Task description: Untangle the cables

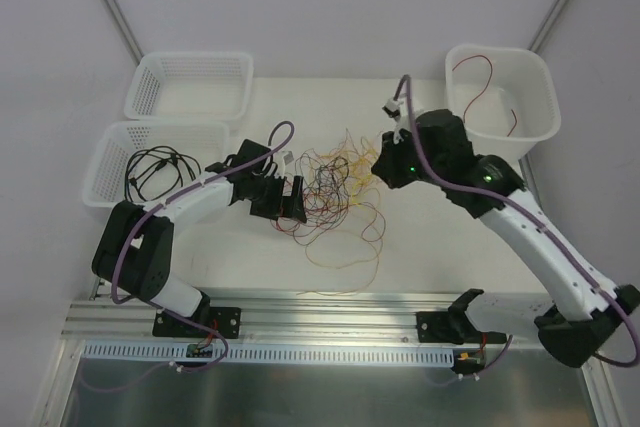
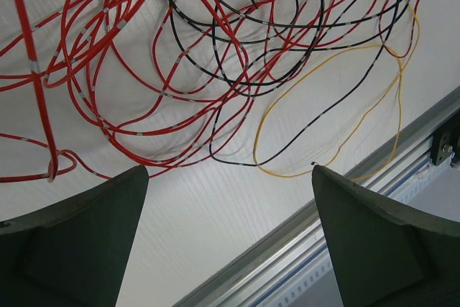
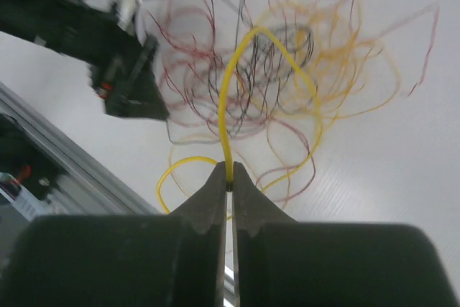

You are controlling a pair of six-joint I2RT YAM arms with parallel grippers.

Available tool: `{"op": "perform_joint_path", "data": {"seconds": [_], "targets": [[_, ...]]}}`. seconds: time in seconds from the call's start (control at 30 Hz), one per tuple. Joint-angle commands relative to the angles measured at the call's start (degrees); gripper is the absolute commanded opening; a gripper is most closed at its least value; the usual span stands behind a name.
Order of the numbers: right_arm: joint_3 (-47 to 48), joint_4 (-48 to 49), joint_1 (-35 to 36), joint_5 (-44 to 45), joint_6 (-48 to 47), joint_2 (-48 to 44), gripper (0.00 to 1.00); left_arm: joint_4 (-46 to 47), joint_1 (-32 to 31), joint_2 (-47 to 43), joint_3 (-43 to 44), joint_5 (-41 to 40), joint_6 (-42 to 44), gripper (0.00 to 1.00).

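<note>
Cables (image 1: 333, 193): light, limp, snag-prone; we judge single outer loops best held. Right gripper (image 3: 228, 176) pinches yellow wire (image 3: 223, 106); left gripper (image 2: 228, 177) spread, empty.

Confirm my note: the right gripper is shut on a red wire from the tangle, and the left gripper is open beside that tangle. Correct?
Not quite. The right gripper is shut on a yellow wire, not a red one; the right wrist view shows it. The rest stands: the wire leads into the tangle, and the left gripper is open beside it.
</note>
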Motion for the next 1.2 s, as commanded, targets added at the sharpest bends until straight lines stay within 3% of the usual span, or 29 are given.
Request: {"op": "perform_joint_path", "data": {"seconds": [0.0, 0.1, 0.2, 0.5, 0.77, 0.97, 1.17], "targets": [[12.1, -7.3, 0.5, 2.6, -1.0, -8.9, 0.01, -0.4, -0.3, 0.3, 1.9, 1.8, -0.6, 0.99], [20.6, -6.6, 0.5, 2.6, -2.6, -12.3, 0.01, -0.4, -0.3, -0.2, 1.6, 1.5, -0.5, 0.99], [23.2, -0.8, 0.5, 2.0, -4.4, -16.1, 0.01, -0.4, -0.3, -0.9, 1.5, 0.8, -0.4, 0.99], [18.6, 12.6, 0.5, 2.2, -4.7, -22.5, 0.01, -0.4, -0.6, -2.2, 1.5, 1.0, 0.0, 0.99], [10.5, 7.3, 0.5, 4.3, 2.2, -21.5, 0.01, 1.4, -4.6, -12.7, 0.9, -0.2, 4.6, 0.99], [13.6, 2.7, 0.5, 3.6, 6.7, -19.1, 0.01, 16.5, -14.4, -27.3, -4.1, -3.4, 6.9, 0.99], [20.5, 0.6, 0.5, 0.2, 8.9, -17.5, 0.01, 31.6, -25.0, -23.7, -3.8, -8.0, 13.5, 0.99]]}}
